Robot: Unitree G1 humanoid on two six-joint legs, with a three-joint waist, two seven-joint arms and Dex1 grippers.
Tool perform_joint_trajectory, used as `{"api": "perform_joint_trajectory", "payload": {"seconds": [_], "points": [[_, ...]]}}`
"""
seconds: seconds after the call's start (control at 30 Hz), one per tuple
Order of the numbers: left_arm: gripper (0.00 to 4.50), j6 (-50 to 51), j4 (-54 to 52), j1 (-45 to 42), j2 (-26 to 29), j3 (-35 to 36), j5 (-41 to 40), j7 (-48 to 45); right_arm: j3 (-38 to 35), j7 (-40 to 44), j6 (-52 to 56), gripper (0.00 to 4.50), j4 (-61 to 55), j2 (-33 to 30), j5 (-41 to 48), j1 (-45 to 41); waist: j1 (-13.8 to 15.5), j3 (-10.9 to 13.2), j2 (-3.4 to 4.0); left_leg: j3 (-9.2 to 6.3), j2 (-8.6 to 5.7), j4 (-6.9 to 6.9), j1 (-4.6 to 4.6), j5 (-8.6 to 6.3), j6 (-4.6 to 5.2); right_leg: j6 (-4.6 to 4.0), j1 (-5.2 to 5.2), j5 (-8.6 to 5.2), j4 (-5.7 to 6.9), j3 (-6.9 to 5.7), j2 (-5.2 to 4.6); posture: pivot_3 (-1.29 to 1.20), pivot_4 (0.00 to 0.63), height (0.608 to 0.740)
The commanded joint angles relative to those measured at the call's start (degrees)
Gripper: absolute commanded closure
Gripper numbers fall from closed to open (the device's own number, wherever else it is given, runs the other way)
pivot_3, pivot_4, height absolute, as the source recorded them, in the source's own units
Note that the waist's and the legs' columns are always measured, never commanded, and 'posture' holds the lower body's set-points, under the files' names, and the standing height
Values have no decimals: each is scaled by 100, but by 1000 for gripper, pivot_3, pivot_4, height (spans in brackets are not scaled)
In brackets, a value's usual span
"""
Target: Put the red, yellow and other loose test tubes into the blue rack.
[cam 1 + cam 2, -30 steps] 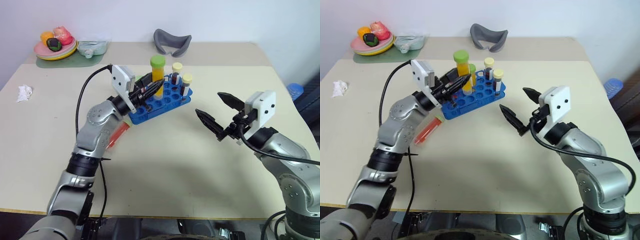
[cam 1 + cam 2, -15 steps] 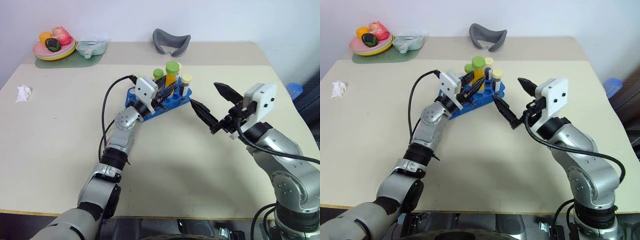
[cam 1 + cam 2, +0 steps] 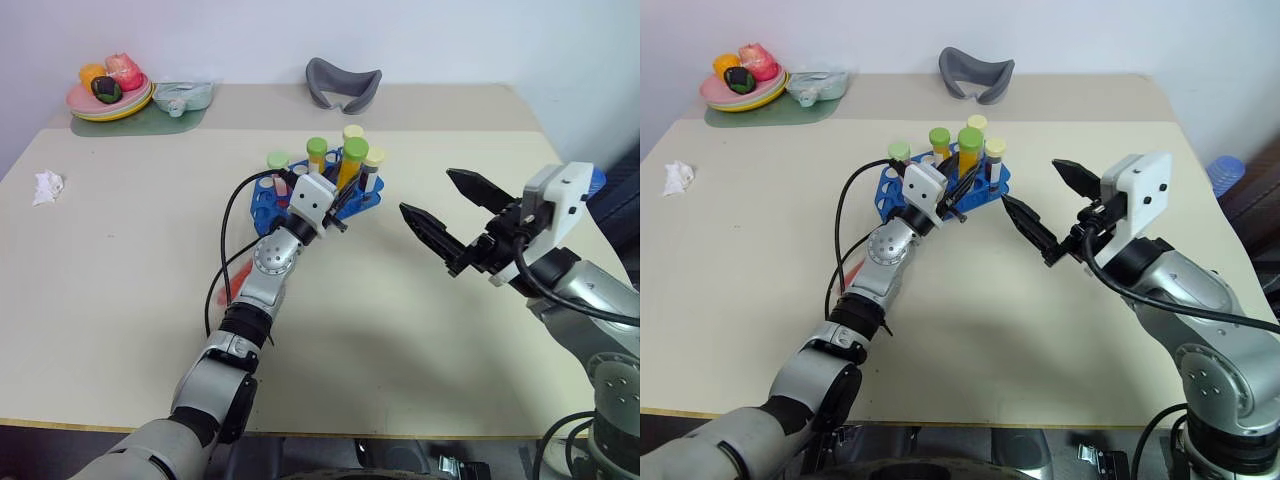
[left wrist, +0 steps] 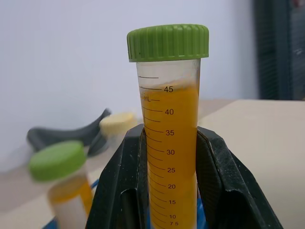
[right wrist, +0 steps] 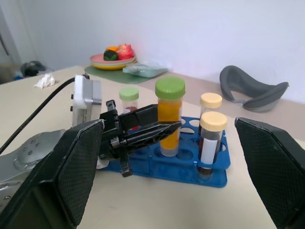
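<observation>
My left gripper (image 3: 342,195) is shut on a yellow test tube (image 3: 353,168) with a green cap. It holds the tube nearly upright over the right part of the blue rack (image 3: 264,196), with the lower end down at the rack's holes. Whether the tube sits in a hole I cannot tell. Several capped tubes stand in the rack, among them a green-capped one (image 3: 317,152) and a cream-capped one (image 3: 374,160). A red tube (image 3: 222,291) lies on the table, partly hidden behind my left forearm. My right gripper (image 3: 427,192) hangs open and empty to the right of the rack.
A plate of fruit (image 3: 110,97) and a clear container (image 3: 185,95) stand on a green mat at the far left corner. A grey curved object (image 3: 343,85) lies at the back. Crumpled paper (image 3: 47,186) lies near the left edge.
My left gripper has carried the yellow tube rightward and down to the rack's right part, and the tube now stands more upright. My right gripper has stayed open and drawn back slightly.
</observation>
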Motion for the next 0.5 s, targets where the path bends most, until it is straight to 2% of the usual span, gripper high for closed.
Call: {"api": "perform_joint_trajectory", "payload": {"seconds": [0.03,0.3,0.5], "points": [[3594,10,137,-217,19,112,217,426,-306,-90,-3,0,-265,-172,236,100,-2,0,0,0,0,0,0,0,0,0,0,0,0,0,0,0,150,740],[3594,103,476,-318,-129,117,130,360,-347,-280,-57,0,-348,-365,394,222,-3,0,-1,0,0,-1,3,0,0,0,3,0,0,0,0,0,150,740],[3594,222,94,-87,-189,64,-14,-7,-331,-363,-97,0,-354,-432,407,211,-6,0,-1,0,0,-1,3,0,0,0,3,0,0,-1,0,0,150,740]]}}
